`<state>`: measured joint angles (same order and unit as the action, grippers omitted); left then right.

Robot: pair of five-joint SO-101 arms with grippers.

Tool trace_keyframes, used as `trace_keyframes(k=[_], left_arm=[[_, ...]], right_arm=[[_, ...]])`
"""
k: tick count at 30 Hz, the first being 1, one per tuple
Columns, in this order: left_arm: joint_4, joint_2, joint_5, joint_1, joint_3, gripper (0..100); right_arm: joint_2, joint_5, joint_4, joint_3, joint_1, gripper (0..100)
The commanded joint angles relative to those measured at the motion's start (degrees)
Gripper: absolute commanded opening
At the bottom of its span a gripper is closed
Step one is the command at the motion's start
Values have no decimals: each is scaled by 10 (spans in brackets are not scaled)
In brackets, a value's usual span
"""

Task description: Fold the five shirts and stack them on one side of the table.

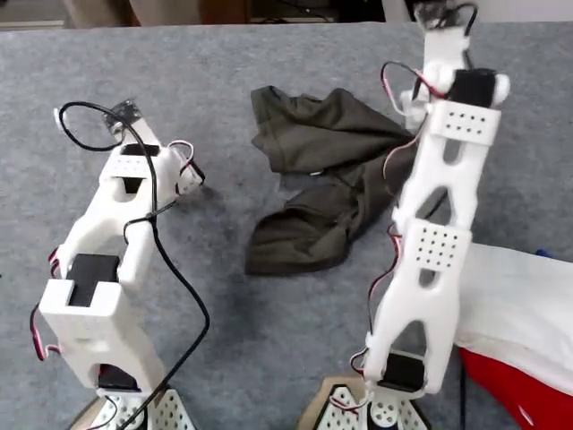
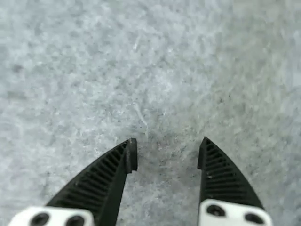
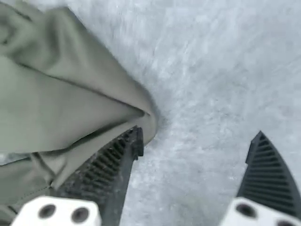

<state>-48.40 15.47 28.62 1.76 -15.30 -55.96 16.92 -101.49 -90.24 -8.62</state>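
Note:
A crumpled olive-green shirt [image 1: 318, 175] lies in the middle of the grey felt table [image 1: 224, 81]. My right gripper [image 3: 197, 141] hangs open at that shirt's right edge; one finger [image 3: 113, 165] is above the olive cloth [image 3: 56, 94], the other over bare felt. In the high view the right gripper [image 1: 412, 103] sits at the far right of the shirt. My left gripper [image 2: 168, 153] is open over bare felt with nothing between its fingers. From above, the left gripper [image 1: 190, 176] is well to the left of the shirt.
A white shirt [image 1: 524, 300] lies at the right edge beside the right arm, with a red one [image 1: 510, 390] below it and a bit of blue [image 1: 543, 254] above. Bare felt stretches along the far side and the left.

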Motion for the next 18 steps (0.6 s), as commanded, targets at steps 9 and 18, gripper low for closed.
trace_keyframes(k=[9,18], left_arm=[[9,-7,43,143,39,214],[4,-7,40,333,98,214]], right_arm=[[418,131,0,581,233,339],[582,201,79,929,406,339]])
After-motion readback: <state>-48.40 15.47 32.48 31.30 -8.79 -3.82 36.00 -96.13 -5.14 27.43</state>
